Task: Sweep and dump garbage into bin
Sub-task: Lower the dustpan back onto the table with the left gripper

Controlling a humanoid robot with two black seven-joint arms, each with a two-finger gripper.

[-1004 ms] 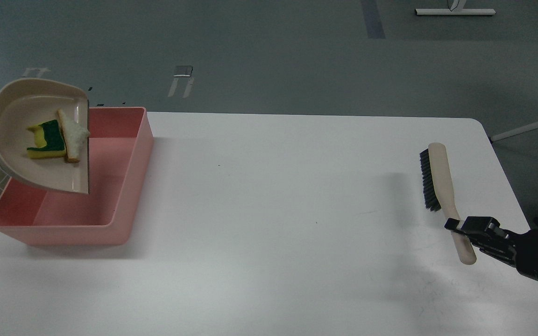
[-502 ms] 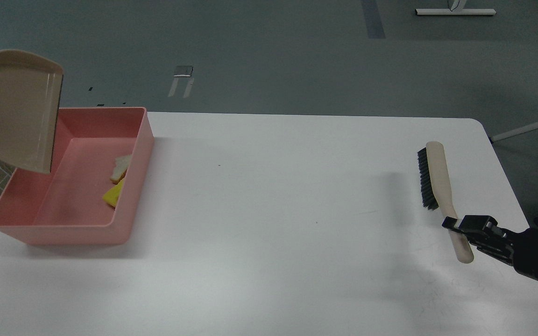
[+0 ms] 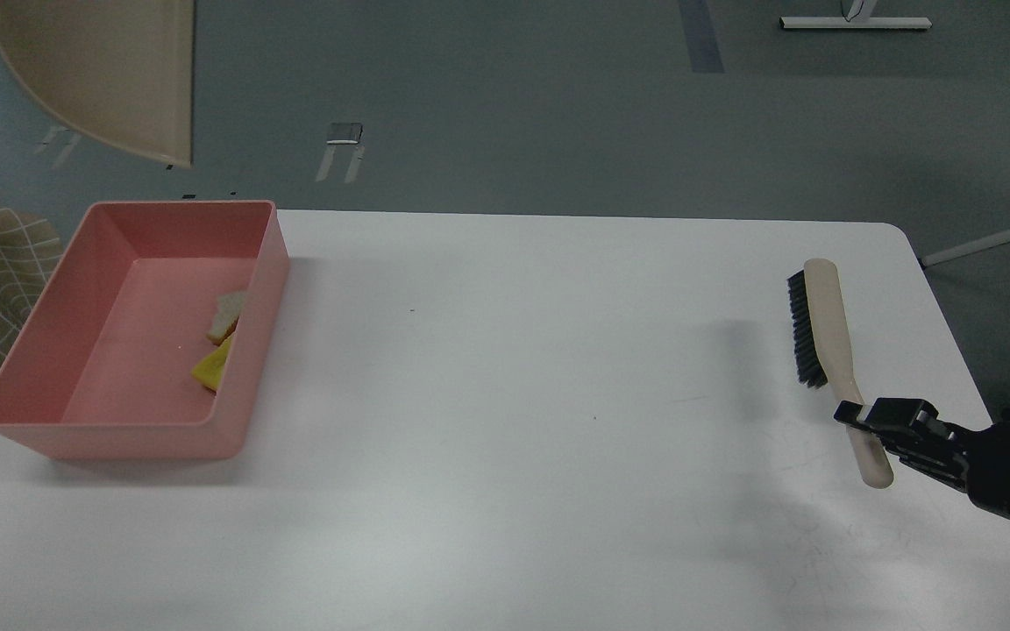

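Low at the table's right edge, right gripper clamps the brush handle, arm reaching leftward.

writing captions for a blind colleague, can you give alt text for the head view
A pink bin at the left of a white table holds a yellow sponge piece and a pale crust scrap against its right wall. A beige dustpan is raised above and behind it, and the right hand grips a brush by its handle at the right.

Our right arm reaches in from the near right, its black gripper clamped on a brush handle. Our left arm and its gripper are out of view.
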